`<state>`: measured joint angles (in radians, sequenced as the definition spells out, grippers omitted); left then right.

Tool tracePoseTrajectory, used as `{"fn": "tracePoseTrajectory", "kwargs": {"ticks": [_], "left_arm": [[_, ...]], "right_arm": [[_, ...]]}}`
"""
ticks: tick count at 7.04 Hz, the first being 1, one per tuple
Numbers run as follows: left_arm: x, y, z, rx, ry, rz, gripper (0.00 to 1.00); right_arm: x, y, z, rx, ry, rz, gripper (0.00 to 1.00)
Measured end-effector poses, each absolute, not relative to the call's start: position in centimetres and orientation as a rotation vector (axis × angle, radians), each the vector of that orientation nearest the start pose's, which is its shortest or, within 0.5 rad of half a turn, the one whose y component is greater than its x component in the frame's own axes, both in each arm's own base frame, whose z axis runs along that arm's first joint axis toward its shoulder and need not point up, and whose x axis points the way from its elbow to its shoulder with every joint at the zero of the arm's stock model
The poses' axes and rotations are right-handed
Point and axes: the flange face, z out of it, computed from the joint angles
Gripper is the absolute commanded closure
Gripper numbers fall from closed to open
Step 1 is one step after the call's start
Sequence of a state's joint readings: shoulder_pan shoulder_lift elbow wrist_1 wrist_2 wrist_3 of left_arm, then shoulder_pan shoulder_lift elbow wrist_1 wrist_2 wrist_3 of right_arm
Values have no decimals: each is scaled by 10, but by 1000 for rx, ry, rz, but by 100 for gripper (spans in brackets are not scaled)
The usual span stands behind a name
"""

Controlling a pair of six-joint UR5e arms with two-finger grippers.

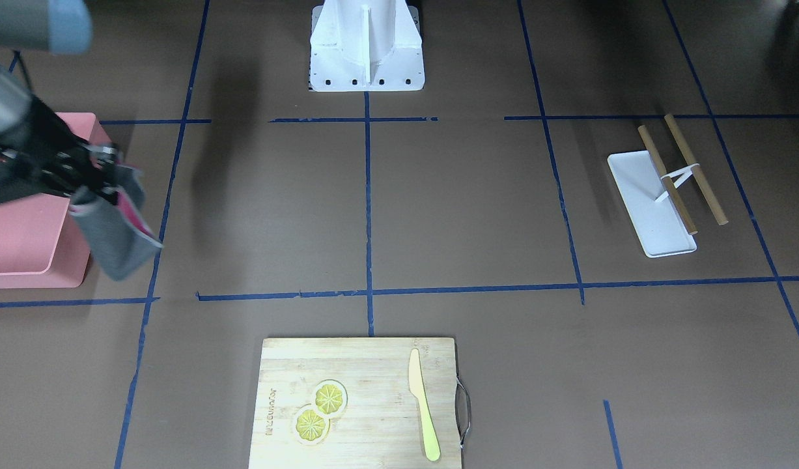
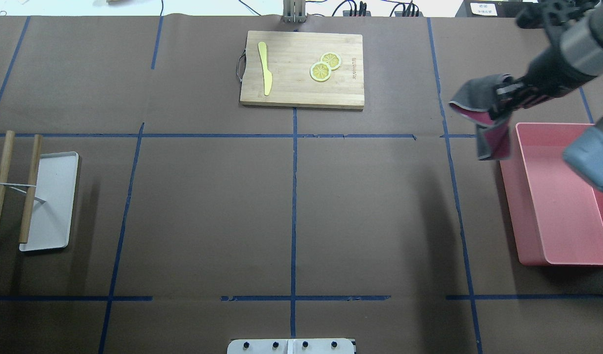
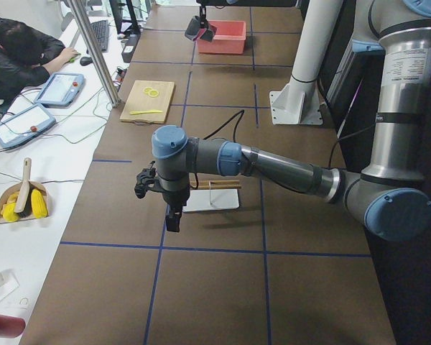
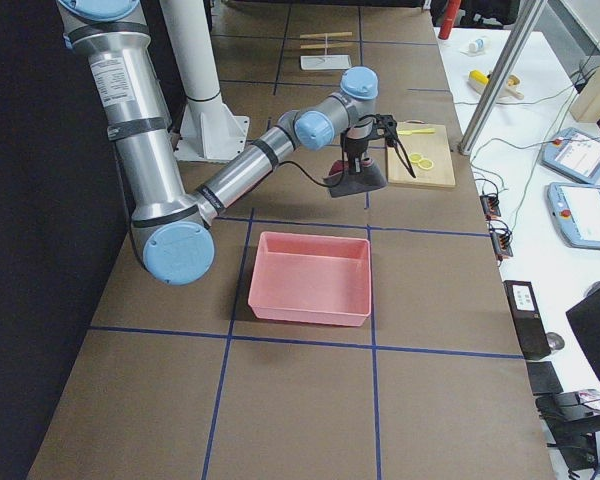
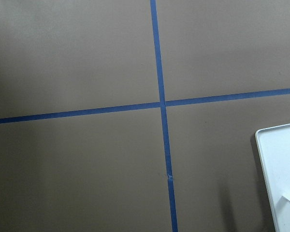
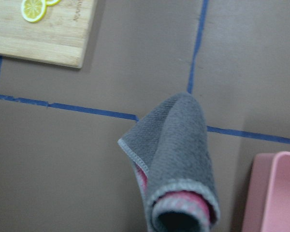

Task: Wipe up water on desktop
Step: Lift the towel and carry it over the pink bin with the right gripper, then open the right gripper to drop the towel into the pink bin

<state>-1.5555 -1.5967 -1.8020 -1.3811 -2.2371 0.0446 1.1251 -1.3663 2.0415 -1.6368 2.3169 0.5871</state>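
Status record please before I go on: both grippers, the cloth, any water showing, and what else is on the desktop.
right gripper: shut on the cloth, in the air beside the pink bin
cloth: grey, pink inside, hanging folded, clear of the desktop
left gripper: above the desktop near the white tray; open or shut cannot be told
water: none visible in any view
cutting board: two lemon slices and a yellow knife on it
wooden rods: two, at the white tray's edge

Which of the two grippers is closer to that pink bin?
The right. The right gripper hangs just beside the far corner of the pink bin, holding a grey cloth; the left gripper is far off across the desktop, by the white tray.
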Motion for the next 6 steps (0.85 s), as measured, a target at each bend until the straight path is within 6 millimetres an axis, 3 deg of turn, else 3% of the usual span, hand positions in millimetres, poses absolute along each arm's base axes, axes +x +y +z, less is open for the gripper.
{"fn": "tracePoseTrajectory", "kwargs": {"ticks": [2,3,5,6], "left_arm": [[-64,-499,568,55,665,75,0],[-64,-503,580,32,668,67,0],[-62,-507,603,-7,706,70,0],[-61,-508,609,-16,719,77,0]], "right_arm": [[-99,-457,392,126,-842,-111,98],[-79,-443,426,106,-805,-148,96],[-65,-439,470,71,-751,-180,91],[-64,-441,484,52,-728,-177,42]]}}
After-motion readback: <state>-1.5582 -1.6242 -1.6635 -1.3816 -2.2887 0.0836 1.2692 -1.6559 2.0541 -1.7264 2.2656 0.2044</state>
